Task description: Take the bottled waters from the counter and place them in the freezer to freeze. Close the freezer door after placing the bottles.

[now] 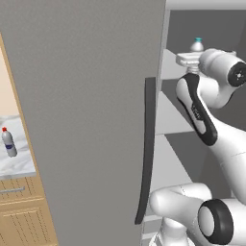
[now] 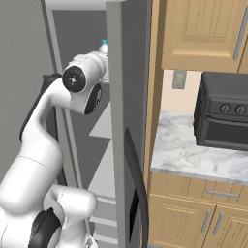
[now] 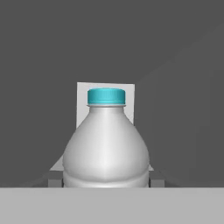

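Observation:
The teal-capped bottled water stands upright between my fingertips, and my gripper is shut on its body. My arm reaches high into the open freezer, where the bottle's top pokes up behind the hand, above an upper white shelf. Its cap also peeks over my wrist. The second bottled water, red-capped, stands upright on the marble counter at far left. The grey freezer door hangs wide open, its dark bar handle facing me.
The fridge's other grey door with its dark handle stands just right of my arm. Beyond it, a black toaster oven sits on another marble top under wooden wall cabinets.

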Controlling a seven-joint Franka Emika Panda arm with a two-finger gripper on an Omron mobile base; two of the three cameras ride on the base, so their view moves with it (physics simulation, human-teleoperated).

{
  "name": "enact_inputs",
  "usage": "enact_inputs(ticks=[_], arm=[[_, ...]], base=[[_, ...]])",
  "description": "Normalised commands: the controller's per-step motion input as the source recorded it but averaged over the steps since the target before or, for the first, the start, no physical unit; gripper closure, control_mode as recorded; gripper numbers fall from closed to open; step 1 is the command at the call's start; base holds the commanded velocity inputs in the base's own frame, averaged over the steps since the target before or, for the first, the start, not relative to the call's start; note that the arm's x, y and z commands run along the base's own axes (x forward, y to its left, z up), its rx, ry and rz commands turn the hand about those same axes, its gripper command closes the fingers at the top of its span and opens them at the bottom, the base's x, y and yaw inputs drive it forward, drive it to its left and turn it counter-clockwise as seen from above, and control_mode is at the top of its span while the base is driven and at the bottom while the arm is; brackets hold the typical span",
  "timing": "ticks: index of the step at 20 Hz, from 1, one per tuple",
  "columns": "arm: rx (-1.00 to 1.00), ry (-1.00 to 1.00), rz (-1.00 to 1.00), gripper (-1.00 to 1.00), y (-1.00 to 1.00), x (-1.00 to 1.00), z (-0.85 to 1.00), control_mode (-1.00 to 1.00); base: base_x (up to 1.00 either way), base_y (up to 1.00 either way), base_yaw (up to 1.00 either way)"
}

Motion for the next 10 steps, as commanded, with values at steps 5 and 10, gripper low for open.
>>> enact_inputs(ticks=[5,10], arm=[[0.00,0.00,0.12,1.00,0.00,0.24,0.00,-1.00],[0.00,0.00,0.13,1.00,0.00,0.20,0.00,-1.00]], base=[[0.00,0.00,0.00],[0.00,0.00,0.00]])
